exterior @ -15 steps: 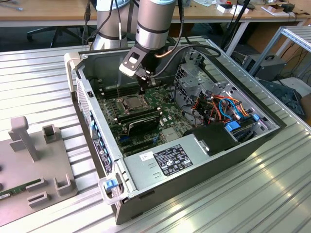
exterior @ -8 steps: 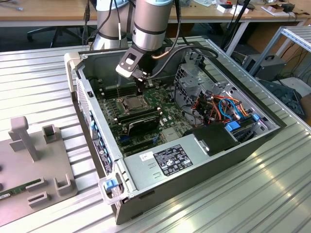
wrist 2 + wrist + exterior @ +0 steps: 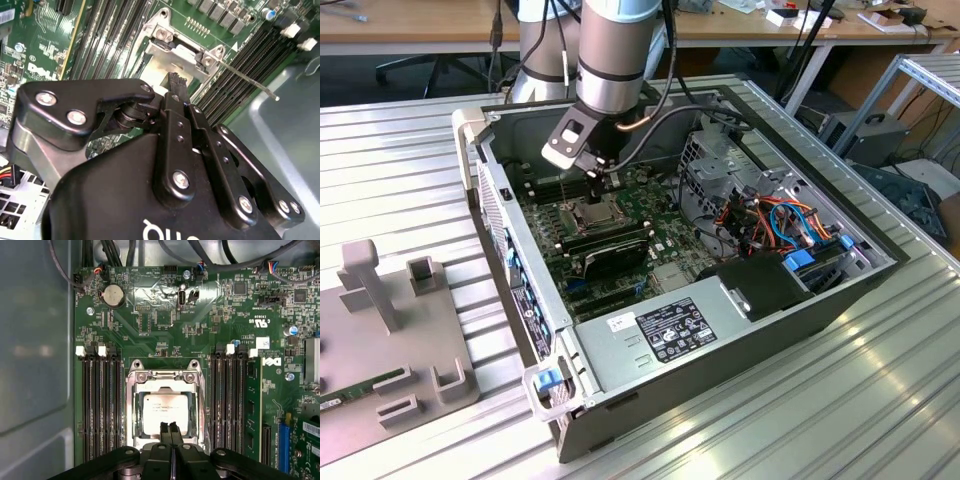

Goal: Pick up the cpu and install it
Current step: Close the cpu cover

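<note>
The claw (image 3: 168, 426) is shut tight, its two tips pressed together with nothing held between them. The cpu (image 3: 162, 405) lies flat inside the open socket (image 3: 131, 407), near the middle of the green board (image 3: 165, 335), with long black slots (image 3: 102, 405) on both sides of it. The claw's tips hang over one edge of the cpu; I cannot tell if they touch it. In the exterior view the arm (image 3: 610, 50) reaches down into the open computer box (image 3: 720, 372), and the claw (image 3: 603, 180) is right above the socket (image 3: 595, 213).
</note>
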